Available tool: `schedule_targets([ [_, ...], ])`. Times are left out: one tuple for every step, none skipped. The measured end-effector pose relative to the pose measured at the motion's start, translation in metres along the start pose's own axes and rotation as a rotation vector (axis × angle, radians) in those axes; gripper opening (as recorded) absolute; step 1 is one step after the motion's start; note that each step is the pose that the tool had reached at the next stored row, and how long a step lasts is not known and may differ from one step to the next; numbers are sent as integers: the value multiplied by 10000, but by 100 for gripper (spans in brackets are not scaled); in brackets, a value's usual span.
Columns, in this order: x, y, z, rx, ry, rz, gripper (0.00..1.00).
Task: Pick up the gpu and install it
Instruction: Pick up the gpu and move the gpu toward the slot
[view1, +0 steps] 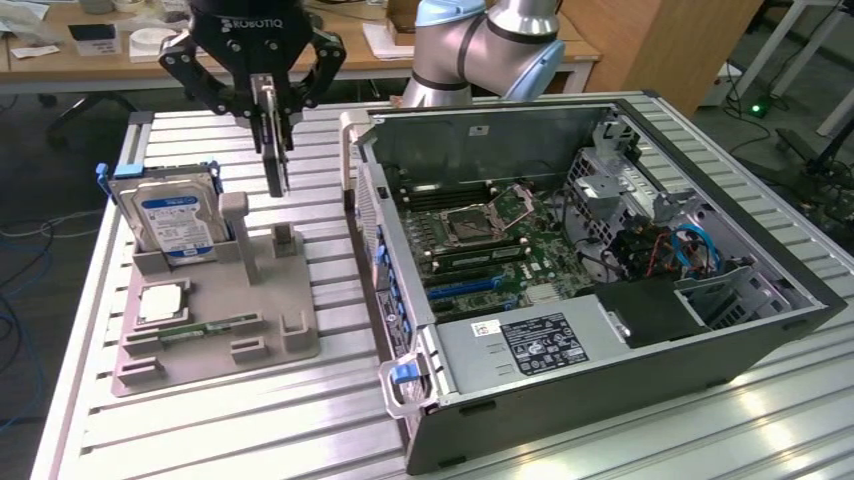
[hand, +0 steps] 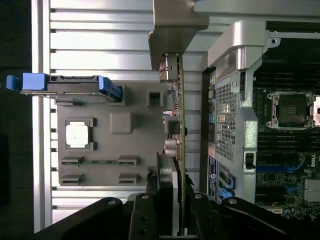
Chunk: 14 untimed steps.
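**A:** Where was the card at that moment?

**B:** You had the thin, dark, flat graphics card hanging on edge, long side horizontal. Its silver metal end bracket showed in the wrist view.

**A:** And the grip?

**B:** Your black two-fingered pincer was clamped on the card's upper edge, one finger pressed to each face.

**A:** What lay beneath it?

**B:** The grey moulded plastic holder tray. The card hung over the tray's side nearer the case. Its lower edge hung clear of the tray.

**A:** And around that?

**B:** Toward the exterior view's left, the silver hard drive with the blue-and-white label stood upright in its tray slot. A square silver processor chip and a narrow green memory stick lay in their recesses. Toward the exterior view's right, you had the open dark metal computer case just beside the tray, with its green motherboard exposed. Everything rested on the ribbed aluminium table.
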<state>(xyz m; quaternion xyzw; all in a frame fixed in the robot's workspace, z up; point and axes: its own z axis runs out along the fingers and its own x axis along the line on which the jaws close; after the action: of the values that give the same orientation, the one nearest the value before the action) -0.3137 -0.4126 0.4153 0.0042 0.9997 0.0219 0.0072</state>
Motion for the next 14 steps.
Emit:
schedule_targets([
  [-18, 0, 0, 0, 0, 0, 28],
  [-34, 0, 0, 0, 0, 0, 28],
  [-51, 0, 1, -1, 0, 0, 28],
  [-64, 0, 2, -1, -1, -1, 28],
  [-78, 1, 2, 0, -1, 0, 28],
  [-91, 1, 2, -1, 0, 0, 28],
  [-104, 1, 2, 0, 0, -1, 28],
  [-115, 1, 2, 0, -1, -1, 28],
  [-126, 1, 3, -1, -1, 1, 28],
  [-136, 1, 3, -1, -1, 1, 28],
  [-172, 1, 3, 0, 0, 0, 28],
  [-219, 2, 4, 0, 0, 0, 28],
  [-228, 2, 5, 0, 0, 0, 28],
  [-239, 2, 4, 1, 1, 0, 28],
])
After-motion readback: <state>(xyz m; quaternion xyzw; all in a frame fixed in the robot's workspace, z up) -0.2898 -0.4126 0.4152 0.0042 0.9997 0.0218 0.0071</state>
